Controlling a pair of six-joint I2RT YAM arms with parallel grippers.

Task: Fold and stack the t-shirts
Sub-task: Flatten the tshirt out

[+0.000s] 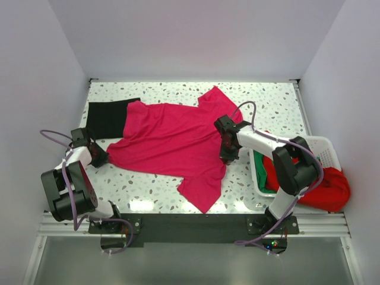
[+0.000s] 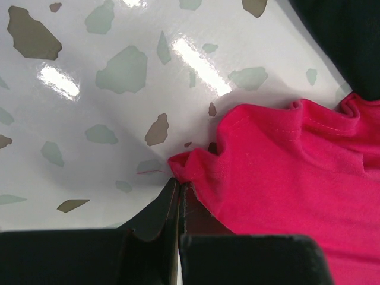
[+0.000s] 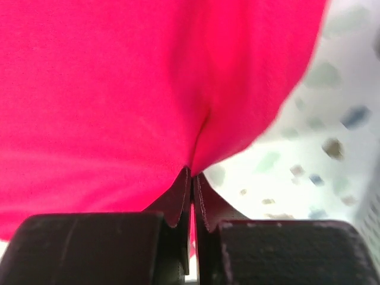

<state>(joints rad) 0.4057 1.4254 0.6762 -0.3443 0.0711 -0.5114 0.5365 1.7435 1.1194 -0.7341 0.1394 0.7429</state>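
A magenta-pink t-shirt (image 1: 172, 142) lies spread flat across the middle of the speckled table, its hem toward the left. A black t-shirt (image 1: 110, 117) lies folded at the back left, partly under the pink one. My left gripper (image 1: 102, 159) is shut on the pink shirt's near-left hem corner; in the left wrist view the gripper (image 2: 179, 183) pinches the bunched edge of the pink cloth (image 2: 285, 178). My right gripper (image 1: 227, 155) is shut on the shirt's right side between the sleeves. The right wrist view shows it (image 3: 192, 173) with a fold of the pink fabric (image 3: 119, 89) between its jaws.
A white lattice basket (image 1: 325, 142) stands at the right edge, behind the right arm. A red shirt (image 1: 332, 190) spills over its near side, with green cloth (image 1: 261, 172) inside. The black shirt's corner (image 2: 344, 35) shows at the top right of the left wrist view.
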